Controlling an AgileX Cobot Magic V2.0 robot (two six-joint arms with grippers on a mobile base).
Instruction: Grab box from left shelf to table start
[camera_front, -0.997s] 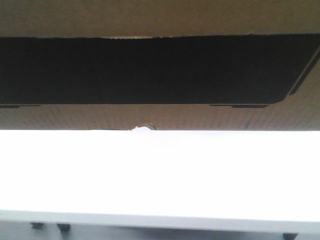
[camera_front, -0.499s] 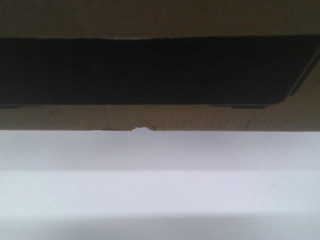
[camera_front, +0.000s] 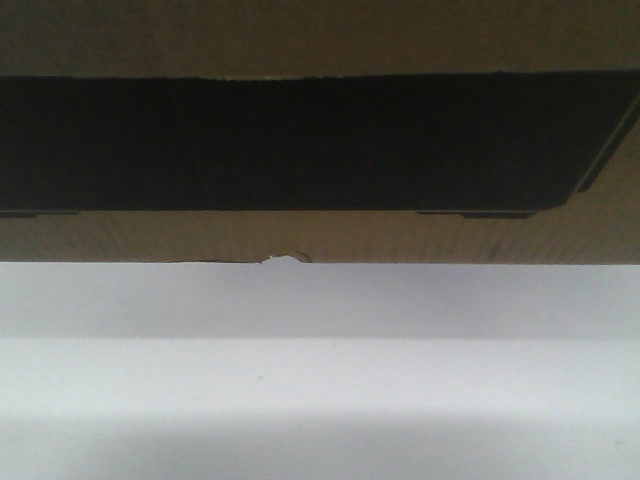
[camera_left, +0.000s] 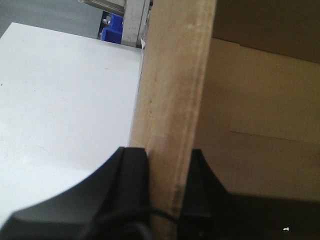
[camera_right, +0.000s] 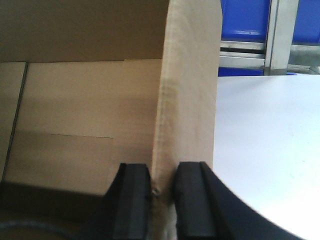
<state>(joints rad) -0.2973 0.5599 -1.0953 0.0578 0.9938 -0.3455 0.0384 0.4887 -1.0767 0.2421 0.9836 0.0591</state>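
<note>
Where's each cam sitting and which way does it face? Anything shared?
Front: close to the brown corrugated cardboard box, facing its black printed panel, white table below; no robot parts.
Left wrist: behind the left gripper, fingers clamping a box wall; table left, blue plastic bins beyond.
Right wrist: behind the right gripper, clamping a box wall; table right.
Shared: box and table in all three.

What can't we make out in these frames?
Front view: brown corrugated cardboard box is cut off at three edges; its black printed panel is too dark to read.
Front view: whether it rests on the white table is unclear.
Right wrist view: blue plastic bins cut by top edge.
</note>
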